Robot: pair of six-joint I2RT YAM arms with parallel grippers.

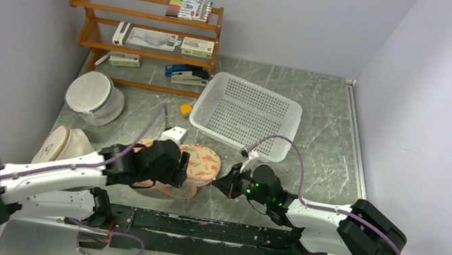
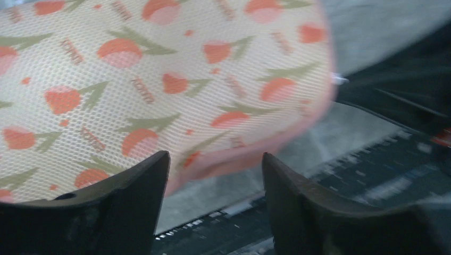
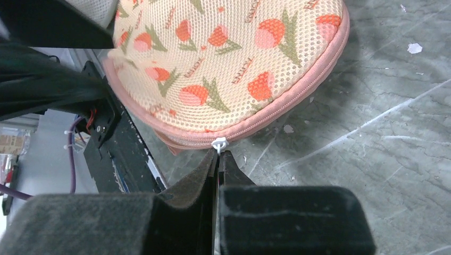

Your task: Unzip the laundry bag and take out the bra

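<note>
The right gripper (image 3: 219, 159) has its two fingers pressed flat together on the small white zip pull (image 3: 219, 143), at the lower middle of the right wrist view. The left gripper (image 2: 213, 167) is spread wide. The pink rim of the laundry bag (image 2: 159, 79) lies between its tips but is not pinched, as far as the left wrist view shows.

The bag sits at the lower middle of the top view, just beyond the arm bases, and its zip is closed on the stretch right of the pull. The bra does not show; it is likely inside.

The bag looks light, soft and padded, so it would probably slide or fold when the pull is drawn. Its mesh cloth offers grip, and the rim near the zip seems the place to pin it. The pull is tiny and could slip free.

Underneath is a smooth grey marble-look table (image 1: 336, 152). A white basket (image 1: 247, 107) sits at the upper middle and a wooden shelf (image 1: 138, 15) at the upper left, with pale walls around.
</note>
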